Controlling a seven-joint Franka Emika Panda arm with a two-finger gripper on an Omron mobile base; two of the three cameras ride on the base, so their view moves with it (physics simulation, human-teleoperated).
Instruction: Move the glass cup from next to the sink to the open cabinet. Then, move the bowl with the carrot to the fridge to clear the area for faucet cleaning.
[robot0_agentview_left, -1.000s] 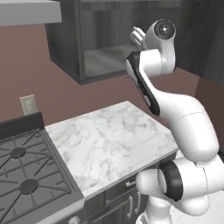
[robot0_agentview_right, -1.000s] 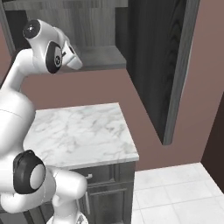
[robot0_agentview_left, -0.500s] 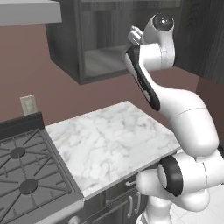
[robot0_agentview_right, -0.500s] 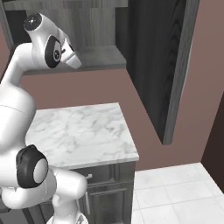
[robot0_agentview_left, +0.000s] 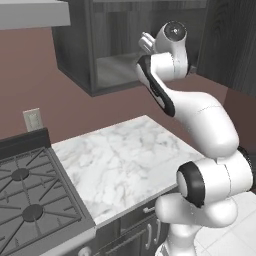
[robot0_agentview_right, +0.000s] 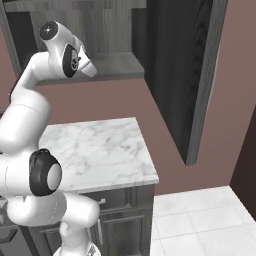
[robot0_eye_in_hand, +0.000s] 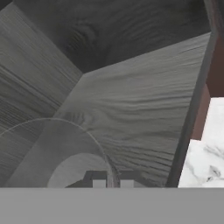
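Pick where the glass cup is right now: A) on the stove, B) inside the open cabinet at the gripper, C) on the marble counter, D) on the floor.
B: the hand view shows the cup as a translucent rim over the cabinet shelf, with the gripper shut on its wall.

You've got a glossy white arm (robot0_agentview_left: 200, 120), built of rounded, bulbous shell segments. Dark grey-black bands ring its joints: one big ring at the base shoulder (robot0_agentview_left: 192, 184), and a long dark strip along the upper link (robot0_agentview_left: 156, 89). The top joint has a round grey end cap (robot0_agentview_left: 175, 31) with small screw marks. You see the two small dark fingers (robot0_eye_in_hand: 99, 180), square-tipped with paler faces.
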